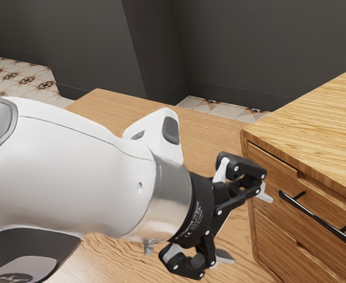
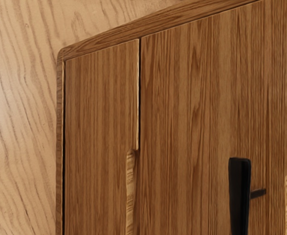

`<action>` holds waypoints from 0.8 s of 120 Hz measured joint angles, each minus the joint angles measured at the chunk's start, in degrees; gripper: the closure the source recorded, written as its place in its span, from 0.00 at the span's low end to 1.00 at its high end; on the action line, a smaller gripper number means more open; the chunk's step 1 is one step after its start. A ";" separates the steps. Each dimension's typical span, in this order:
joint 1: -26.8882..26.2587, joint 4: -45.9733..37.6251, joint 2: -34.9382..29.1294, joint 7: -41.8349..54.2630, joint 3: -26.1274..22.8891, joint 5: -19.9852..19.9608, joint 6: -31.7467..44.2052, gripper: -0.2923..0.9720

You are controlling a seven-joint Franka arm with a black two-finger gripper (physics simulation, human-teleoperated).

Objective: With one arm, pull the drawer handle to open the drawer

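our tool (image 1: 243,226) gapes wide, empty, near the handle (image 1: 317,218); wooden counter (image 1: 114,109), grey walls (image 1: 249,41), tiled floor (image 1: 19,76).

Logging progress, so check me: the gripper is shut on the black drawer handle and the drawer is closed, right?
Not shut on it. The exterior view shows the gripper open and short of the black drawer handle; the drawer is closed.
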 joint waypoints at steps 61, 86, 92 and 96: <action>0.07 1.43 6.61 12.44 0.09 -0.13 9.37 0.24; 0.29 3.05 9.16 11.85 0.18 -2.56 10.32 0.24; 0.31 3.29 9.47 11.52 0.20 -4.03 10.43 0.24; 0.47 3.36 9.63 11.30 0.22 -4.73 10.49 0.24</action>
